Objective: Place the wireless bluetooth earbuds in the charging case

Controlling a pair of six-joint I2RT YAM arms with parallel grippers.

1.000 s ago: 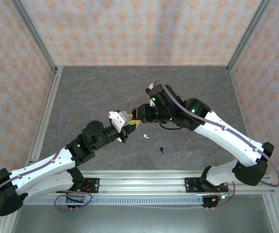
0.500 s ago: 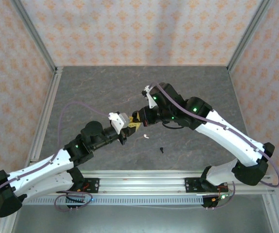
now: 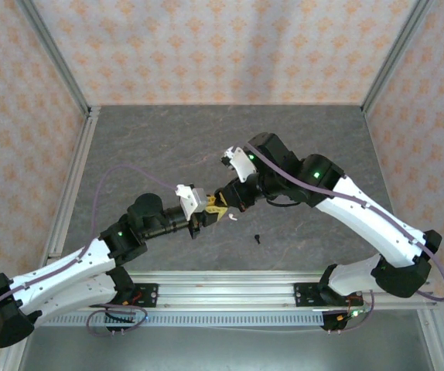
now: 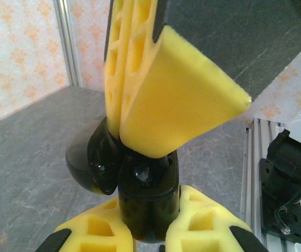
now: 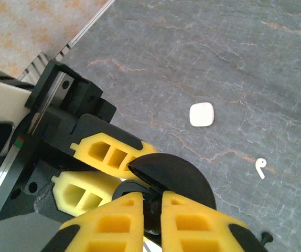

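Two left to seat, I reckon, a white earbud (image 3: 230, 219) and a black earbud (image 3: 258, 239) lying loose on the table (image 3: 152, 147), while the left gripper (image 3: 203, 219) clamps the open black charging case (image 4: 142, 184) and the right gripper (image 5: 151, 207), pinched near-shut, holds something dark at its mouth, likely mid-insertion.

case (image 5: 171, 176) (image 3: 220, 209): between left gripper (image 3: 205, 219) and right gripper
near earbud (image 3: 230, 218): 5 o'clock of case
far earbud (image 3: 258, 239): 4 o'clock of it
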